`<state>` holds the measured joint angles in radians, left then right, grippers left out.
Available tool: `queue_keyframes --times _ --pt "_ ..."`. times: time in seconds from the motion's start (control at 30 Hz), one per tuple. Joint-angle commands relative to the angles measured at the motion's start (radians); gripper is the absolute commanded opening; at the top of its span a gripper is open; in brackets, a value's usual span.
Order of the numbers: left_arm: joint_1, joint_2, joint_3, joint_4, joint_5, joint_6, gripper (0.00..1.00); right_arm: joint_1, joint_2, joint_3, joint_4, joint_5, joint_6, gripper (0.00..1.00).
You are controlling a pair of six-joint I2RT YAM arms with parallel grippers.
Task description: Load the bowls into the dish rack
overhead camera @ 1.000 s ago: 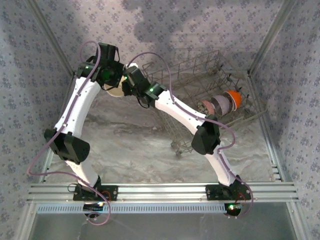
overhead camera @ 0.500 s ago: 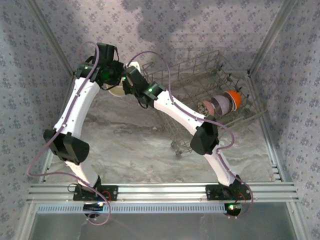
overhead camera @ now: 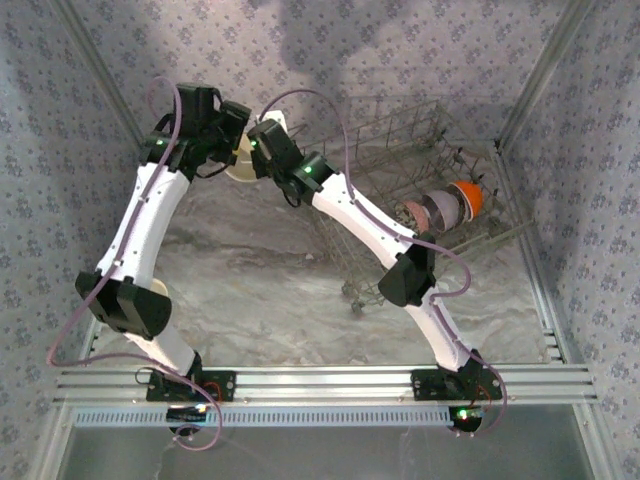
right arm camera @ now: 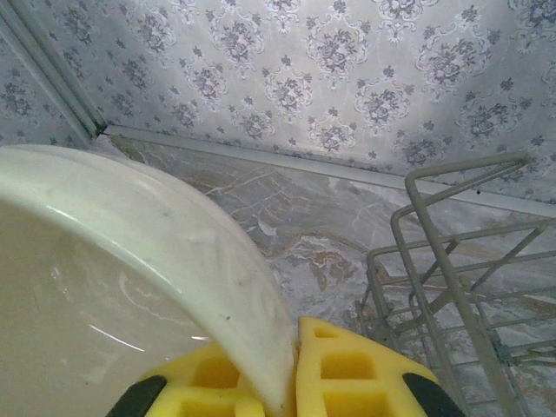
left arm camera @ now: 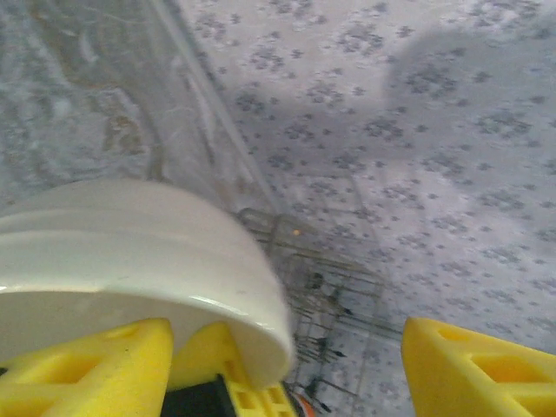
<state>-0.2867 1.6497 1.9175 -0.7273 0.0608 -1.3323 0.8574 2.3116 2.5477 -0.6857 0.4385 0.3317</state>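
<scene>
Bowl (right arm camera: 130, 261) gleams glossy cream near wire-grid dish rack (overhead camera: 400, 160).

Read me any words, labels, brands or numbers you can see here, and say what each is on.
No readable text. The white bowl, the dish rack and the wallpaper bear no lettering; the wallpaper print is floral. Any marking on the arms is too small to tell.

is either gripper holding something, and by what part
The right gripper pinches the white bowl by its rim, one finger inside, one outside. The left gripper is open, gripping nothing.
</scene>
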Motion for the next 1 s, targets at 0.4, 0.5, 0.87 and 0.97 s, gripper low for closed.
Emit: queue_keyframes --times 0.4,0.5,0.87,0.97 --pt "0.078 -0.006 0.101 0.151 0.196 0.152 0.77 -0.083 0.010 0.209 -0.048 0.130 -0.094 0.00" --pt "0.100 -0.002 0.114 0.164 0.210 0.180 0.77 -0.106 -0.016 0.210 -0.054 0.163 -0.120 0.00" --pt "0.168 0.013 0.064 0.189 0.201 0.332 0.78 -0.321 -0.109 0.197 -0.142 0.300 -0.236 0.00" --pt "0.179 0.021 0.038 0.210 0.189 0.359 0.78 -0.381 -0.139 0.167 -0.128 0.281 -0.269 0.00"
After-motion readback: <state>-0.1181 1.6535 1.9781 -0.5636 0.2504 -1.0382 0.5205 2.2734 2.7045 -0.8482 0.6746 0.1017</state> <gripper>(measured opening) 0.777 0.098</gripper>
